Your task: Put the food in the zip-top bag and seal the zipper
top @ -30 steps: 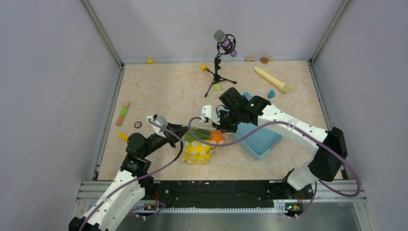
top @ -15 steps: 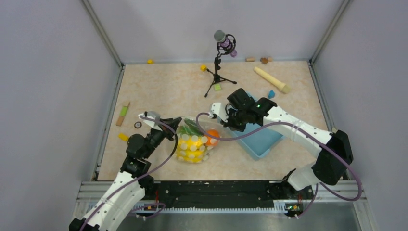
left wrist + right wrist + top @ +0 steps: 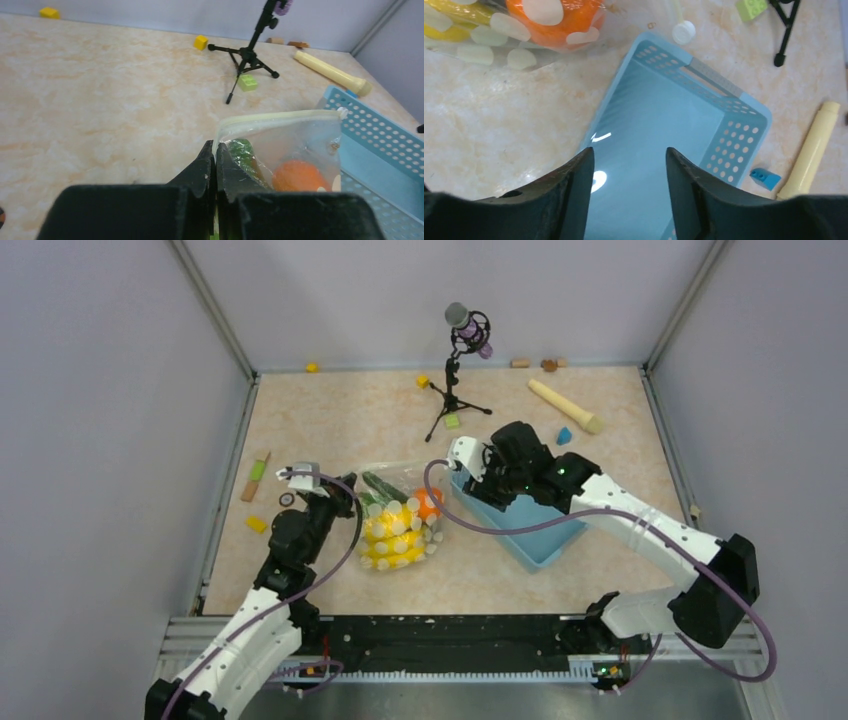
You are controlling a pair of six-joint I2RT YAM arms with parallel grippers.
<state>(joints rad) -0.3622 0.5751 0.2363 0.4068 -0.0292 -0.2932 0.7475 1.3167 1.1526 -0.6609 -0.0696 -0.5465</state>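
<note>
Left claw (image 3: 215, 150) is closing fully on the near corner of the bag (image 3: 300, 135), pinching it at the mouth edge. Just ahead of its tips and to their right, the bag is hanging from the claw with the food inside: cucumber (image 3: 242, 150) nearest the pinch, orange (image 3: 298, 175) beyond it, and banana (image 3: 390, 530) lower in the bag. The zipper (image 3: 280, 116) is running away from the tips along the top edge, and its far end is hanging just beside the basket (image 3: 380, 135). Whether the strip is pressed shut along its whole run cannot be told.

Right claw (image 3: 629, 152) is hovering with its jaws standing apart, holding nothing. The basket is lying directly beneath it, and the orange and the bag's far end are sitting ahead of its tips.

Likely failures:
- A one-corner pinch is carrying a soft, loaded bag, so a pull by the left claw could slip the film out.
- If any stretch is unsealed, that pull could peel the zipper open and let food roll out.
- The right claw, in reaching back for the strip, could catch the basket's wall or shove the bag sideways.

The stand (image 3: 247, 55) is standing well beyond both.
</note>
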